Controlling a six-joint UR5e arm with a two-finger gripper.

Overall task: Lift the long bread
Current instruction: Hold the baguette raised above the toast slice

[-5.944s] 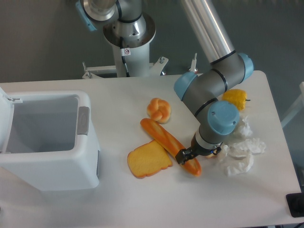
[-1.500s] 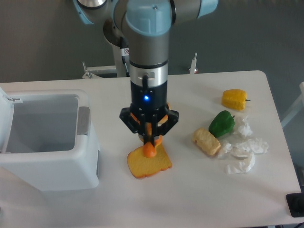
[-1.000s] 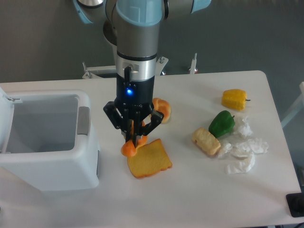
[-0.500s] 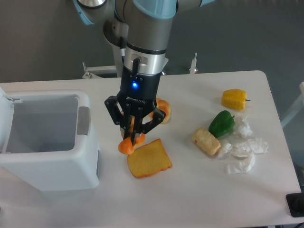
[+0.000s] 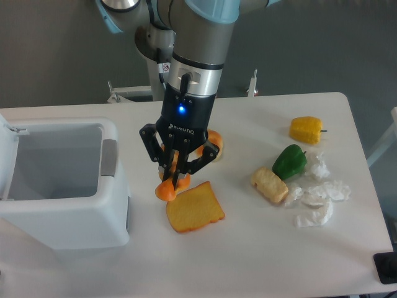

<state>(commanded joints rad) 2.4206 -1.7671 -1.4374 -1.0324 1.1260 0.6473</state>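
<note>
Orange-brown, the long bread [image 5: 166,188] hangs end-down, pinched in my gripper [image 5: 175,177], above the table [image 5: 260,248] just left of the toast slice [image 5: 195,208]. Since half a second ago I have shifted barely rightward; the bin [image 5: 62,186] stays left.

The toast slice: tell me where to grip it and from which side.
Take the toast slice across its two straight side edges, from directly above. It lies flat on the table, so only the thin edges offer purchase. The gripper is now shut on the long bread.
</note>
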